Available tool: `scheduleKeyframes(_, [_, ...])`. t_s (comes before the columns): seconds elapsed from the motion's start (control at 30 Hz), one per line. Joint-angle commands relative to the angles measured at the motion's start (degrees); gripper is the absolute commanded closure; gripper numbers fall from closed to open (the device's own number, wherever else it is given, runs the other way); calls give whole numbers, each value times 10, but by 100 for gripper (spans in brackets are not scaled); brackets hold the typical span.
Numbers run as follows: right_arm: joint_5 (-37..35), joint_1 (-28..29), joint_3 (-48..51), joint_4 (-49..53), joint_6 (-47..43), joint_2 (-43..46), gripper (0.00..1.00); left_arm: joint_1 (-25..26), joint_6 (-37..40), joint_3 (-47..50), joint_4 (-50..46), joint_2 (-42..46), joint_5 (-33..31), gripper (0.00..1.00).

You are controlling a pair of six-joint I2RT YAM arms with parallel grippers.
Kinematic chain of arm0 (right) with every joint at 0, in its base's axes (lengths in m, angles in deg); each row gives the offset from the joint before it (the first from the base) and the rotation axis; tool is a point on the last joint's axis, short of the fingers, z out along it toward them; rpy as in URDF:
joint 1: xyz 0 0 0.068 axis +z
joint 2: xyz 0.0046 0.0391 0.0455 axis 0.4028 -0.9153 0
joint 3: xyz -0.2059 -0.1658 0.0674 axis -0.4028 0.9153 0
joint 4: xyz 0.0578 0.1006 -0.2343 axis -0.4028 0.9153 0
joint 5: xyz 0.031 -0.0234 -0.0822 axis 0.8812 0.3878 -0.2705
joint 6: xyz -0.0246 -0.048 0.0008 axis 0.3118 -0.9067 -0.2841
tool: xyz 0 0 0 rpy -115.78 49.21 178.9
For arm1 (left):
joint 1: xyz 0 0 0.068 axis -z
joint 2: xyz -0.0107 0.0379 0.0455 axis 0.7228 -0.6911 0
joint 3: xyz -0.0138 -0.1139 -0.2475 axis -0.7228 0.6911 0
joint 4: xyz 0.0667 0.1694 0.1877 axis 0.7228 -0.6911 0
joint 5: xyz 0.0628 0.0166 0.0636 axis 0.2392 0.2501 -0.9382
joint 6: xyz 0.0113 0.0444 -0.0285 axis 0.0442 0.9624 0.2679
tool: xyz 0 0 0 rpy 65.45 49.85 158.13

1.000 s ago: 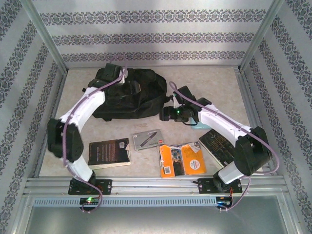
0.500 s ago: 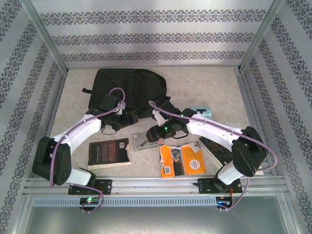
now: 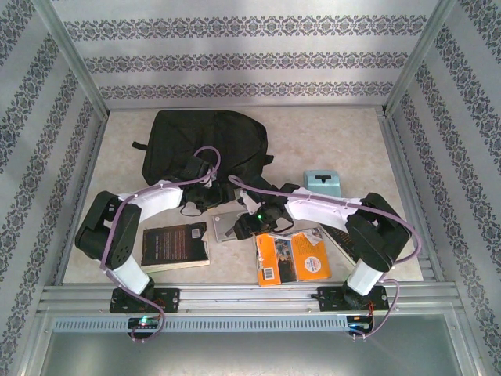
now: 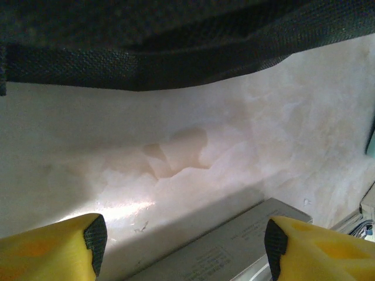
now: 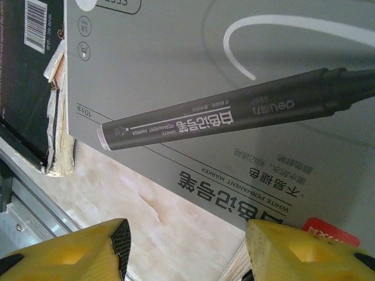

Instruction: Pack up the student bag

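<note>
The large black soft fabric backpack [image 3: 205,141] lies flat on the pale marbled table [image 3: 344,133], towards its far left. Its rounded top points away from the arms, and its inside cannot be seen.

The left gripper [image 3: 203,196] sits low at the backpack's near edge. In the left wrist view its yellow fingers [image 4: 58,249] are spread wide over the table and the end of a grey box, under a black woven strap [image 4: 176,55].

Just nearer than the backpack lies a flat grey cardboard marker box [image 5: 193,70] printed with a dark pen; it is closed, so its contents cannot be seen. The right gripper [image 5: 187,234] hangs over the corner of this box, fingers moderately apart and clamping nothing.

Near of the backpack and to the left lies a dark-covered book [image 3: 174,244]. Near and to the right lies an orange-covered book [image 3: 291,254], with another dark book [image 3: 338,233] under the right arm. To the backpack's right, well apart from it, is a small light-blue box [image 3: 322,182].
</note>
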Motion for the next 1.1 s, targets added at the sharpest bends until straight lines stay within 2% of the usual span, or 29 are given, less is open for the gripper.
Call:
scheduleKeyframes(0.0, [-22,0,6,-3,-6,-12,45,7,-8,3,34,1,5,27])
scheduleKeyframes(0.37, [-114,-64,-36,-17,-20,-34,41,15,-40,48,65,10,41,28])
scheduleKeyframes(0.57, [-127,-114,-60,-22,-16,-15,38,25,-92,77,147,12,83,28])
scheduleKeyframes(0.73, [-126,-127,-65,-6,30,8,29,45,-129,83,215,-7,125,27])
scheduleKeyframes(0.9, [-160,-106,-78,46,128,11,23,44,-140,98,225,32,97,29])
scheduleKeyframes(1.0, [-208,-83,-97,90,184,9,19,42,-117,95,158,90,32,29])
scheduleKeyframes(1.07, [-224,-73,-106,114,227,7,16,39,-92,81,80,129,-28,29])
